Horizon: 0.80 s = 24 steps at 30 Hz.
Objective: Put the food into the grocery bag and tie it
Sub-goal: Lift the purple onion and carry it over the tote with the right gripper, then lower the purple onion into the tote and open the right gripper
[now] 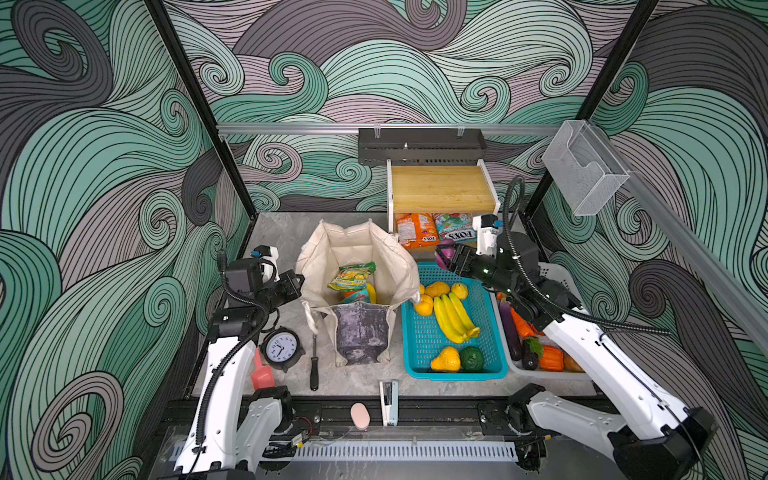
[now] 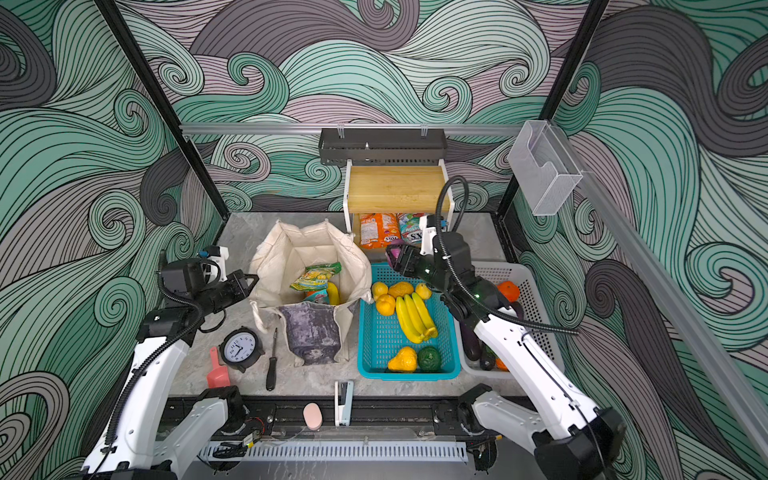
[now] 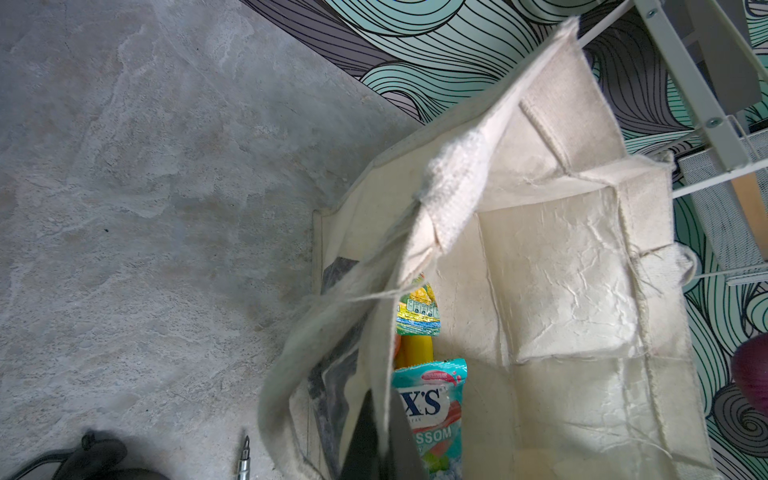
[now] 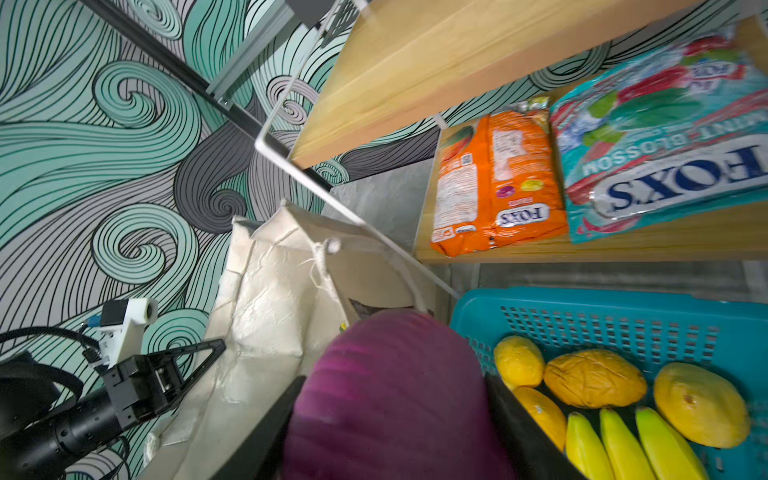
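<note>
In both top views the grocery bag (image 1: 390, 257) (image 2: 291, 255) stands upright and wide open on the table (image 1: 282, 232), just left of the teal basket (image 1: 419, 345) (image 2: 382, 340). Inside the bag lie a yellow-green candy packet (image 1: 351, 276), a teal-red candy packet (image 1: 356, 296) and a single banana (image 1: 371, 293). The left gripper (image 1: 298, 282) (image 2: 249, 282) sits at the bag's left rim with its fingers drawn together. The right gripper (image 1: 445, 255) (image 2: 394, 257) hangs raised by the basket's far left corner, just right of the bag's mouth and in front of the wooden shelf (image 1: 442, 187). Its fingers are clasped on a purple onion (image 1: 448, 252). A bunch of bananas (image 1: 455, 320) lies in the teal basket among other yellow and orange fruit.

In the left wrist view the bag's cream rim runs down between the left gripper's dark fingers (image 3: 361, 440). They seem to pinch that cloth, though the contact sits at the picture's edge and is hard to read. Past the rim the yellow-green packet, the banana and the teal-red packet lie in the bag's bottom. The onion's purple edge shows beyond the bag's far wall.

In the right wrist view the onion (image 4: 386, 353) fills the gap between the right gripper's fingers (image 4: 515, 415) and touches both. Beyond it stands the open bag, with the left gripper at its far rim. The shelf holds an orange packet (image 4: 494, 187) and a second teal packet (image 4: 665, 145) side by side.
</note>
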### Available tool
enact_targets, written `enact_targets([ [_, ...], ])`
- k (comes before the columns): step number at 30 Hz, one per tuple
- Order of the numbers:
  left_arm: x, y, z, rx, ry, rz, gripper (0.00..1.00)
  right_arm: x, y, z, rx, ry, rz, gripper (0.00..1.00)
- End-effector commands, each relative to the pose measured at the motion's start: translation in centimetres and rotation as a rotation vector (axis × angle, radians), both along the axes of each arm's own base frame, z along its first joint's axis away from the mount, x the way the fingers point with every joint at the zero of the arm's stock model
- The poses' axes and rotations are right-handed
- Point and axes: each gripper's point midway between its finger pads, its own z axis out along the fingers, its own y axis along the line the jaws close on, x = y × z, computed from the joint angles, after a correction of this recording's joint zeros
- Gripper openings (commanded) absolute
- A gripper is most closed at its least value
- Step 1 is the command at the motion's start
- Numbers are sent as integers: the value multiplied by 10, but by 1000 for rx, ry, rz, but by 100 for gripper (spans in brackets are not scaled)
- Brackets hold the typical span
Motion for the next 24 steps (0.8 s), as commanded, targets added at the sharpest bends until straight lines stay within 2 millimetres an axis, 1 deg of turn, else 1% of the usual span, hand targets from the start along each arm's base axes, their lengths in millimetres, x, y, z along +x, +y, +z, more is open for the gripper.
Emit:
enact_targets([
  [1, 1, 0, 5, -11, -26, -1, 0, 1, 27, 15, -32, -57, 29, 57],
  [6, 1, -1, 3, -15, -22, -6, 0, -6, 75, 22, -41, -108, 118, 56],
  [8, 1, -1, 2, -17, -16, -7, 0, -8, 96, 20, -55, -105, 161, 56],
  [12, 2, -4, 3, -27, -18, -19, 0, -12, 134, 8, -121, -118, 229, 56],
  [15, 1, -4, 4, -23, -21, -21, 0, -11, 167, -12, -248, -121, 327, 56],
  [16, 1, -4, 6, -25, -29, -24, 0, -9, 176, -25, -309, -102, 356, 56],
  [18, 1, -5, 6, -28, -36, -27, 0, -7, 188, -45, -401, -65, 394, 56],
  [24, 3, -8, 3, -48, -22, -44, 0, -6, 222, -84, -448, -20, 464, 56],
])
